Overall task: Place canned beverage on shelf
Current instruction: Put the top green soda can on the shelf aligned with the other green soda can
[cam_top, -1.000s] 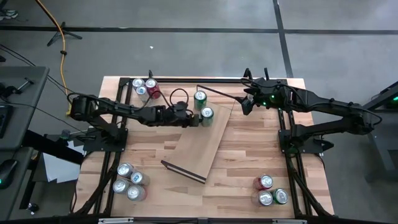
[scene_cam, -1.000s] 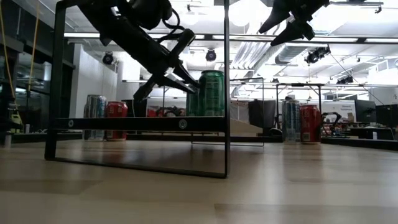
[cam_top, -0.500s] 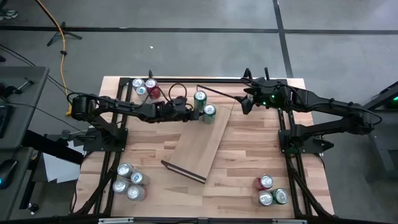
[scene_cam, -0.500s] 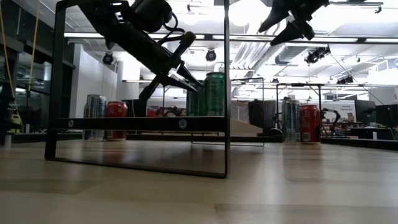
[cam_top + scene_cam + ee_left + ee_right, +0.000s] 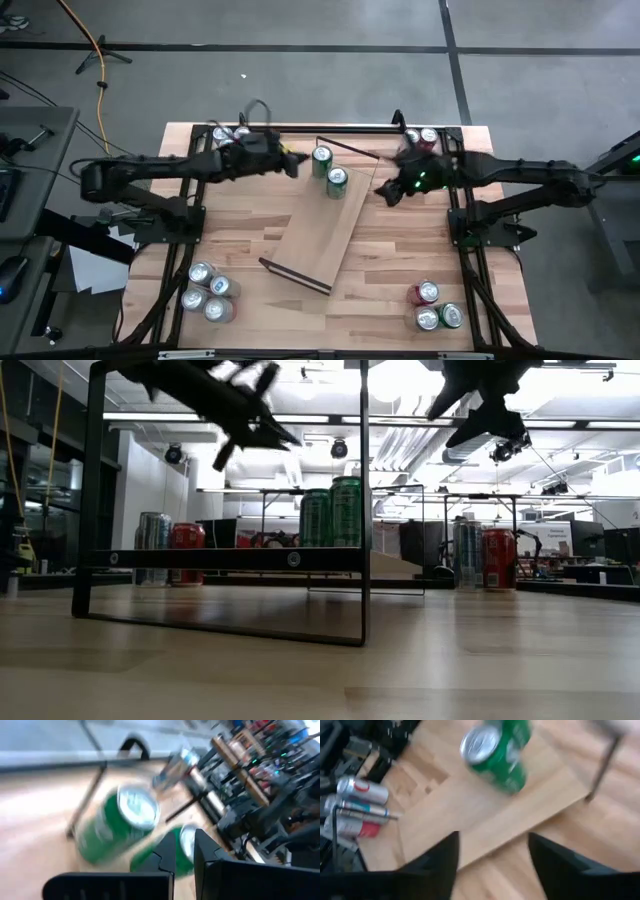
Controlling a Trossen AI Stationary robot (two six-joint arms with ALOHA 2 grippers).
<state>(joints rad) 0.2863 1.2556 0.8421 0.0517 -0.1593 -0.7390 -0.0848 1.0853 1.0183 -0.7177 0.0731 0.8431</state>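
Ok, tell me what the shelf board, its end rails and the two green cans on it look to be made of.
Shelf board: light wood or wood laminate, matte, with faint grain.
End rails: thin dark bars, probably black-painted metal.
Green cans: likely aluminium, with shiny silver lids and glossy green printed sides.

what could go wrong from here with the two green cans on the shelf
1. The two green cans stand close together near the shelf's far end, by its dark rail; a bump to one would likely topple both.
2. The right gripper, fingers open, hangs just beside the shelf edge near those cans and might clip them if it sweeps inward.
3. The left gripper, shut and empty, sits close on their other side, leaving little clearance.
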